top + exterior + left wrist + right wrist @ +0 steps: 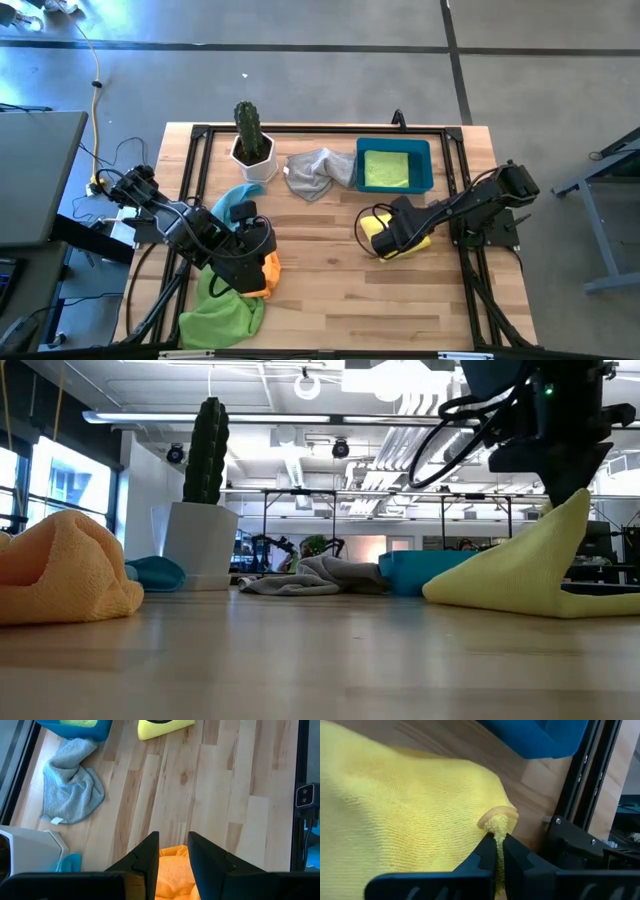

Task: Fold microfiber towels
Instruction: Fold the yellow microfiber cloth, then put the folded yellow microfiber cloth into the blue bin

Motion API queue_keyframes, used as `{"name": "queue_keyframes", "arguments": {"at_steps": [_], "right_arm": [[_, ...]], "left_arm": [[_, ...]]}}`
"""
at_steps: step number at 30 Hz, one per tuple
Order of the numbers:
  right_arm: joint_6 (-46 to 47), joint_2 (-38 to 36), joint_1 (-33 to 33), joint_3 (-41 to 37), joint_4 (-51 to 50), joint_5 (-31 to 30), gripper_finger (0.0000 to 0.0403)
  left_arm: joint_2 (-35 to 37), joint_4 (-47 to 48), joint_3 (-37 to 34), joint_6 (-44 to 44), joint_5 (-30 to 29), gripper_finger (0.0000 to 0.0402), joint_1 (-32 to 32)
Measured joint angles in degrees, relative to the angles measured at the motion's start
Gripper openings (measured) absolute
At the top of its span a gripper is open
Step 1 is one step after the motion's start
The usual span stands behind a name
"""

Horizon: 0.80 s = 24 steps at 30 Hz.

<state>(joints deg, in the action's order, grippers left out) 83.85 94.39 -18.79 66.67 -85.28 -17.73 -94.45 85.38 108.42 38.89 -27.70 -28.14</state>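
The yellow towel [400, 238] lies at the table's right, with my right gripper [496, 840] shut on it. Near the left front sits the orange towel [268, 276], bunched up on a lime green towel [225, 312]. My left gripper [172, 840] hangs open above the orange towel [172, 872] without touching it. A light blue towel [236, 198] lies beside the left arm. The grey towel [318, 170] is crumpled at the far middle. Another lime green towel [386, 168] lies inside the blue bin [430, 165]. My right gripper pinches a small bunched bit of the yellow towel's edge [499, 822] between its two fingertips. The fingers slant down from above. That part is pulled up into a peak [572, 510], and the towel slopes down from it to its lower part [490, 595] on the table.
A cactus in a white pot [250, 145] stands at the far left, near the light blue towel. A black frame [468, 200] runs along the table's edges. Bare wood [330, 290] lies between the two arms and toward the near edge.
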Motion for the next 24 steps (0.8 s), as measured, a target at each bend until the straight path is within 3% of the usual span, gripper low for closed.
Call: {"name": "queue_keyframes", "arguments": {"at_steps": [4,13,18,24], "right_arm": [[-2.90,0.02,-0.02,0.00,1.09,0.74,0.0028],[-7.46,2.19,-0.16,-0.02,-0.92,6.23,0.0146],[-9.29,2.89,-0.95,-0.04,-1.25,7.46,0.0157],[-10.07,2.89,-2.27,-0.04,2.86,3.18,0.0158]], "left_arm": [[0.00,0.00,0.00,-0.02,0.00,0.0092,0.00],[0.00,0.02,0.00,0.01,0.00,0.0092,-0.01],[0.00,0.02,0.00,0.04,-0.01,0.0092,0.00],[0.00,-3.44,0.00,-0.04,-2.14,0.0092,0.37]]}}
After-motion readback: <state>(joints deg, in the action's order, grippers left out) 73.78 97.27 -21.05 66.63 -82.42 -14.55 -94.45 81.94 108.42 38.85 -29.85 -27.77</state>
